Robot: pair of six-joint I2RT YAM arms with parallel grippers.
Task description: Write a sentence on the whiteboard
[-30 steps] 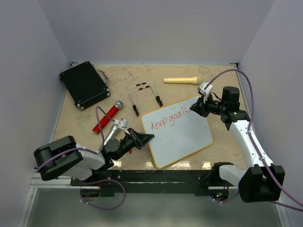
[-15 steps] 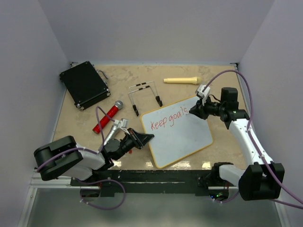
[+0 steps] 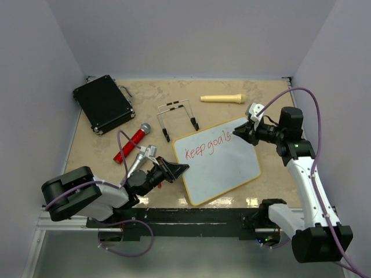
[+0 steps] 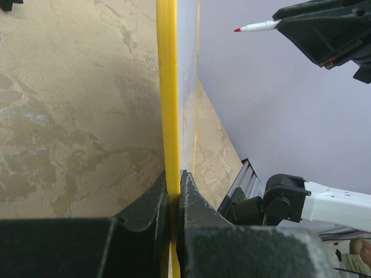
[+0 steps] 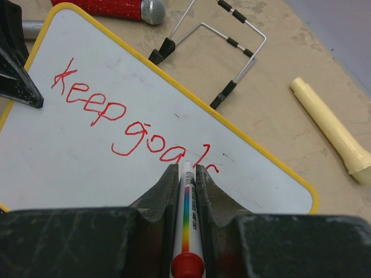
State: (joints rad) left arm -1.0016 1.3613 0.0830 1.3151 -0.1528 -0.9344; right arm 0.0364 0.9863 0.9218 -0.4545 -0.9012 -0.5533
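The whiteboard is held tilted above the table and carries the sentence in red, reading "Keep goals". My left gripper is shut on its yellow left edge, with one jaw on each side of the frame at the left gripper. My right gripper is shut on a white marker with a rainbow stripe and a red end. The marker hangs a little above the board, its tip over the last letters of the sentence on the whiteboard.
A black case sits at the back left. A red microphone and a silver microphone lie left of the board. A wire stand and a cream handle lie behind it.
The final "s" of "goals" has been added. My right gripper has since drawn slightly right with the marker tip off the board. The left arm has not moved.
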